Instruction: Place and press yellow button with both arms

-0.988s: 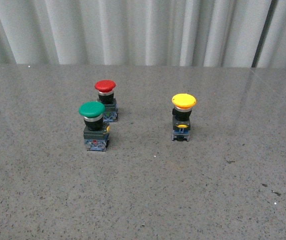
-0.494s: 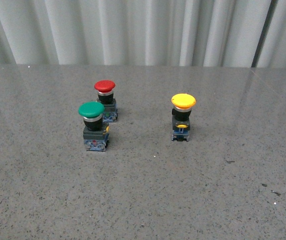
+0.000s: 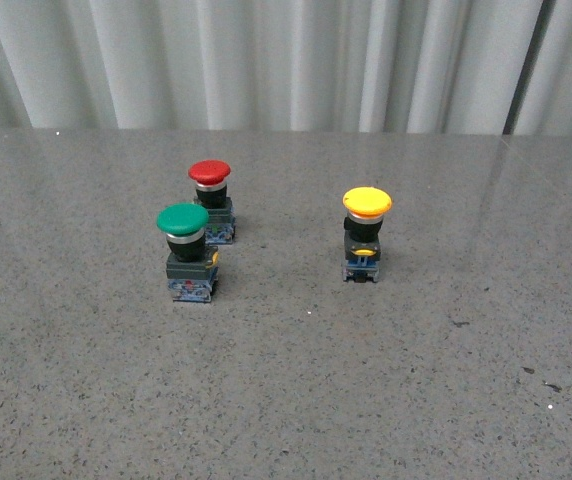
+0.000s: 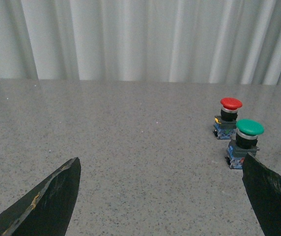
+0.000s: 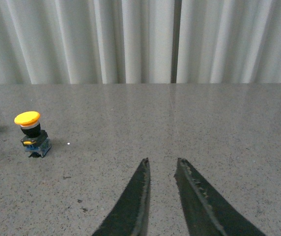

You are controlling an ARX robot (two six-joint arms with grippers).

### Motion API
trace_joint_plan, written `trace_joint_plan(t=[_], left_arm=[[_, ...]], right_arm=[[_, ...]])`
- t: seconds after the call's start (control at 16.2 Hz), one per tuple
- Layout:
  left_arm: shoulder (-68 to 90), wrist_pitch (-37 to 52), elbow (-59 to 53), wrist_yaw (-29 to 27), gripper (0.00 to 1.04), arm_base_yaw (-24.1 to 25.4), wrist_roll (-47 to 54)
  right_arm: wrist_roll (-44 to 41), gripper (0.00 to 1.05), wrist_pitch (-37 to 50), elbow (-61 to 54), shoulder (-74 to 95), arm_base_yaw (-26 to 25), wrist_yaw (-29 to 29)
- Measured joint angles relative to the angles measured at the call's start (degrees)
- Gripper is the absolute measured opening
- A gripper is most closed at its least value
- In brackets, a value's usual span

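Observation:
The yellow button [image 3: 366,233] stands upright on the grey table, right of centre in the front view. It also shows in the right wrist view [image 5: 31,132], far off to one side of my right gripper [image 5: 162,161], which is shut and empty above bare table. My left gripper [image 4: 161,164] is open and empty, its fingers [image 4: 52,199] spread wide over bare table. The yellow button is out of the left wrist view. Neither arm shows in the front view.
A green-capped button [image 3: 187,251] and a red-capped button [image 3: 212,199] stand close together left of centre; both show in the left wrist view, green [image 4: 245,143] beside one finger, red [image 4: 228,117] behind it. A white pleated curtain [image 3: 266,60] closes the table's far edge.

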Motion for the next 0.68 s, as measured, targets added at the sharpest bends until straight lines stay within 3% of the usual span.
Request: trace_joint_plan(t=[0.06, 0.37, 0.49, 0.68], left_arm=[[0.0, 0.0, 0.0, 0.0, 0.98, 0.0, 0.0], [0.0, 0.0, 0.0, 0.0, 0.98, 0.0, 0.0], [0.0, 0.0, 0.0, 0.0, 0.98, 0.0, 0.0], [0.0, 0.0, 0.0, 0.0, 0.98, 0.0, 0.0]], right_arm=[[0.0, 0.39, 0.0, 0.0, 0.0, 0.0, 0.0], [0.0, 0.91, 0.0, 0.0, 0.0, 0.0, 0.0], [0.0, 1.00, 0.0, 0.0, 0.0, 0.0, 0.0], [0.0, 0.98, 0.0, 0.0, 0.0, 0.0, 0.0]])
